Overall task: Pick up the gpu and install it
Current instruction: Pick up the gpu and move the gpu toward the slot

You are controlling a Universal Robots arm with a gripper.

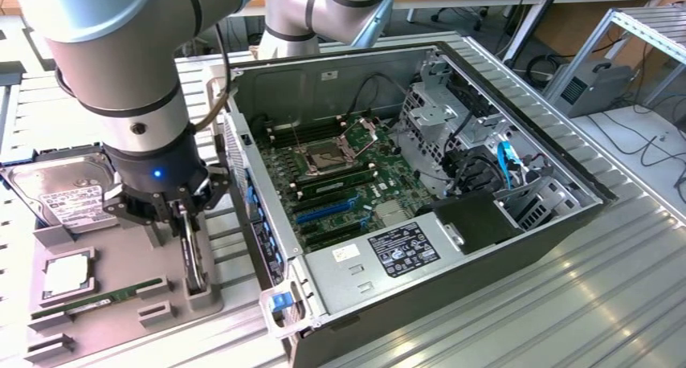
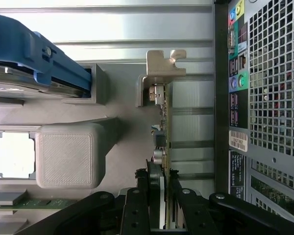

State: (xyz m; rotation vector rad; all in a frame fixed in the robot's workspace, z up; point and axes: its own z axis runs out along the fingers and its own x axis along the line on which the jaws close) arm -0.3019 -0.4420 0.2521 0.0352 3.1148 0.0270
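The gpu (image 1: 194,259) is a slim dark card standing on edge in the grey holder tray (image 1: 118,255), beside the open computer case (image 1: 354,271). My gripper (image 1: 185,223) comes down on it from above, its fingers pressed against both faces of the card. In the wrist view the gpu (image 2: 162,127) runs away from the gripper (image 2: 160,198), with its silvery end bracket (image 2: 164,66) at the far end. The black fingers (image 2: 136,208) close on the board from either side.
On the tray lie a silver hard drive (image 1: 64,195), a CPU (image 1: 67,276) and a green RAM stick (image 1: 96,301). Inside the case, the motherboard's blue slots (image 1: 321,213) face up. The case's perforated rear panel (image 2: 269,98) stands close to the card.
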